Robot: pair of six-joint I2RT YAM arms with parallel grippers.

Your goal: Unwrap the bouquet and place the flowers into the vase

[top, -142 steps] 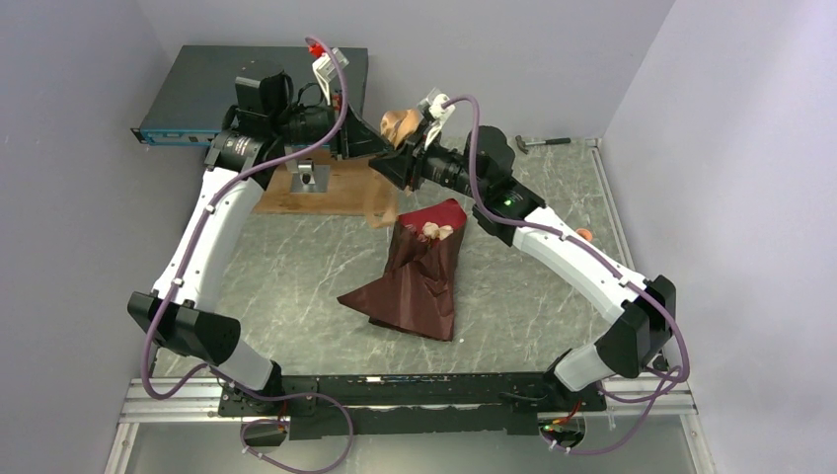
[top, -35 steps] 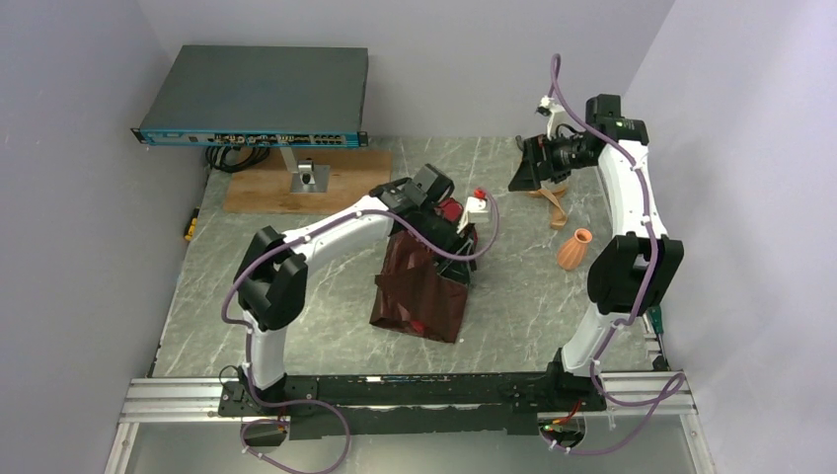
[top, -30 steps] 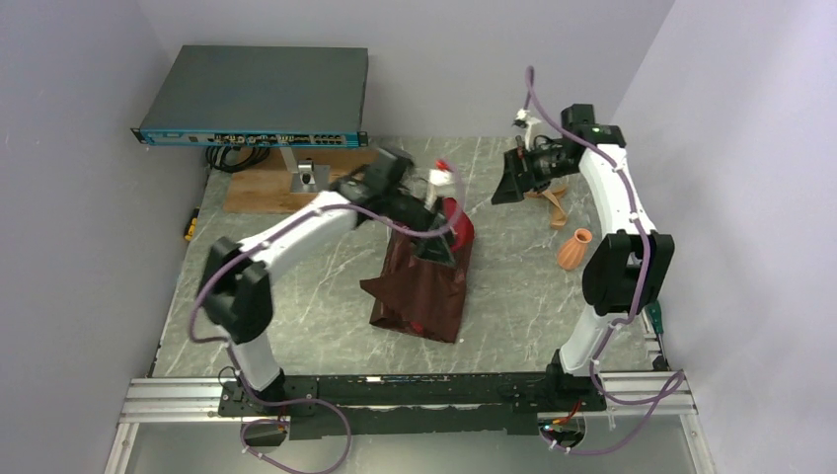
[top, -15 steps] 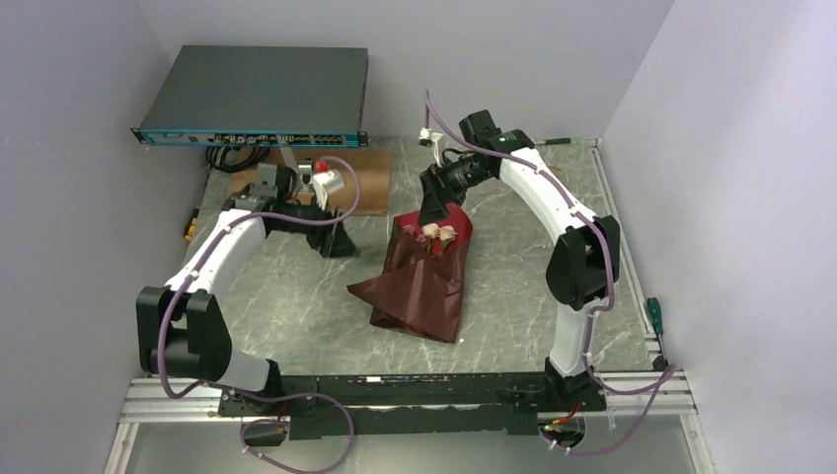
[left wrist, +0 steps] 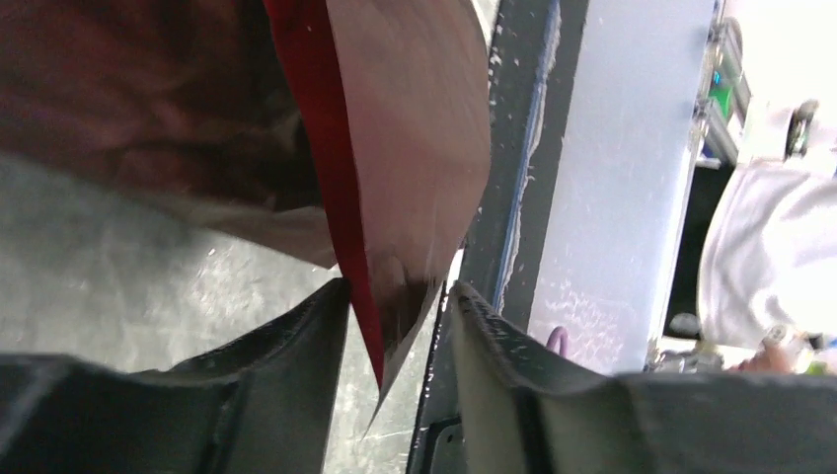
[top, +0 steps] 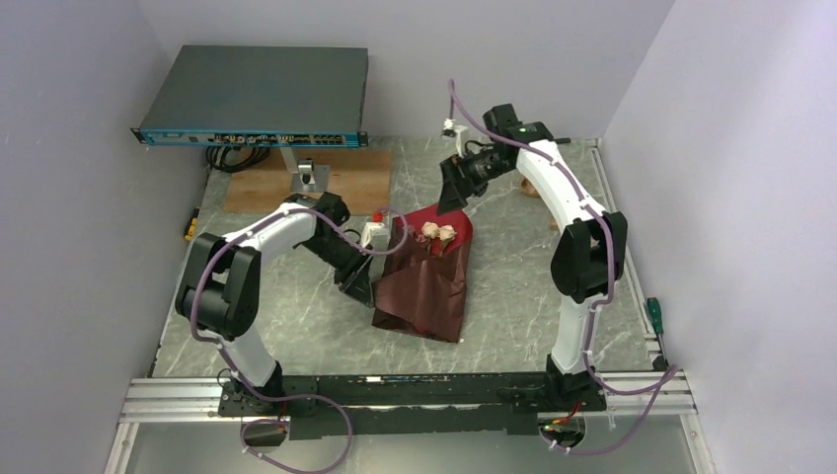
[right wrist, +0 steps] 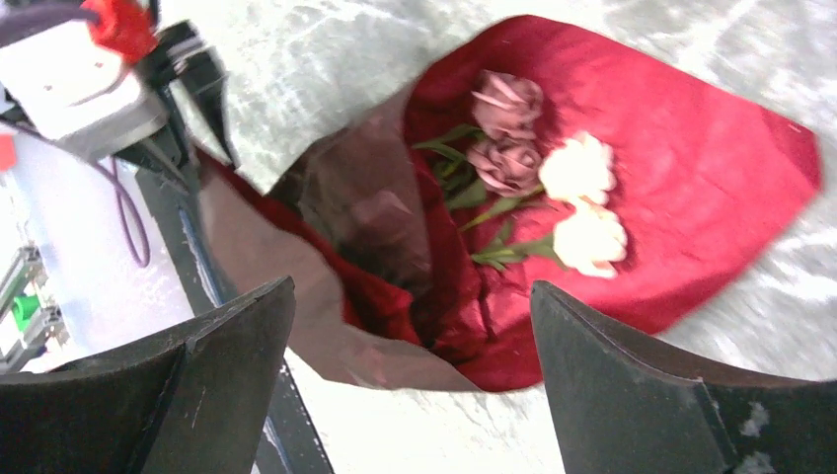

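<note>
The bouquet (top: pixel 424 281) lies mid-table, dark red crinkled paper with its open end toward the back. The flowers (top: pixel 437 233), pale pink and cream roses (right wrist: pixel 553 188) on green stems, rest on the red sheet (right wrist: pixel 691 168). My left gripper (top: pixel 357 288) is low at the wrap's left edge. A pointed corner of the paper (left wrist: pixel 415 148) hangs between its fingers (left wrist: pixel 286 365), which stand apart with a gap beside the sheet. My right gripper (top: pixel 449 197) hovers wide open (right wrist: pixel 412 288) above the bouquet's top end, holding nothing. The vase is hidden.
A dark equipment box (top: pixel 257 94) on a stand sits over a wooden board (top: pixel 345 183) at the back left. A tan scrap (top: pixel 530 186) shows behind the right arm. A green-handled screwdriver (top: pixel 651 314) lies at the right edge. The metal rail (top: pixel 395 390) runs along the front.
My left arm swung from the back left down to the wrap's left flap, and its jaws are now closing around the corner. The right gripper came down and right above the roses.
</note>
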